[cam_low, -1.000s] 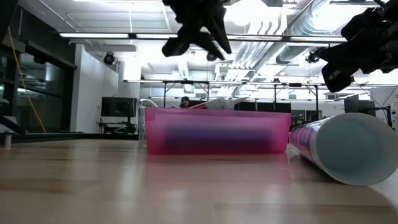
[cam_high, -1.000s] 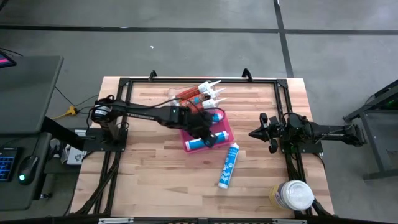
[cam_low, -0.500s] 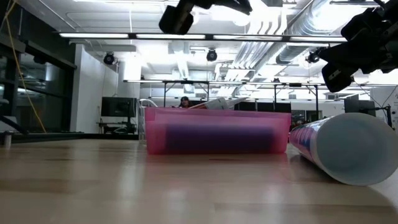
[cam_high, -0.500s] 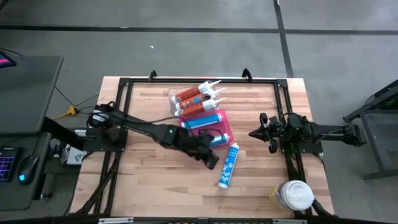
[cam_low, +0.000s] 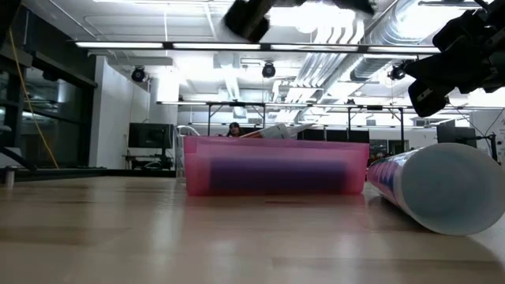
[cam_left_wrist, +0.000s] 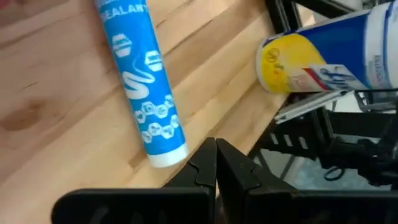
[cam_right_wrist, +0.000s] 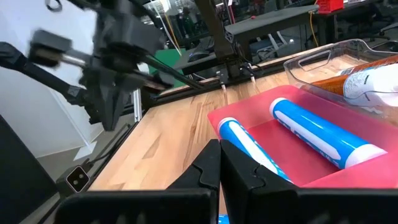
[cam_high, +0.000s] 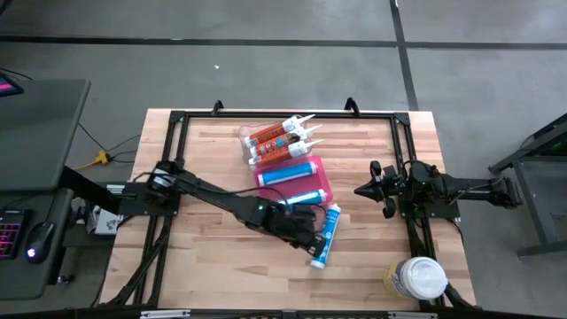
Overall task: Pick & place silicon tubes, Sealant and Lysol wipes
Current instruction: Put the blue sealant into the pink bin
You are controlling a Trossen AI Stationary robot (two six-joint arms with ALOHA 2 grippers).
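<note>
A blue sealant tube [cam_high: 330,221] lies flat on the wooden table, toward its near right. My left gripper [cam_high: 310,237] hovers shut just beside this tube, on its left; in the left wrist view the shut fingertips [cam_left_wrist: 216,155] stand near the tube's white end [cam_left_wrist: 165,155]. A pink tray [cam_high: 321,190] holds two blue tubes [cam_high: 288,171]. Behind it a clear tray holds orange and white cartridges [cam_high: 276,137]. The Lysol wipes canister [cam_high: 416,277] stands at the near right corner. My right gripper [cam_high: 363,189] waits shut at the right, pointing level toward the pink tray.
A black frame [cam_high: 266,113] runs along the table's far, left and right sides. Bare wood [cam_high: 213,257] lies on the near left. In the low view the pink tray [cam_low: 276,166] stands in the middle, with the loose tube's end [cam_low: 442,185] to its right.
My left gripper has swung from above the pink tray toward the table's near edge and right, rolling its wrist, and now hovers beside the loose blue tube. The farther blue tube in the pink tray now shows uncovered. The right arm has kept still.
</note>
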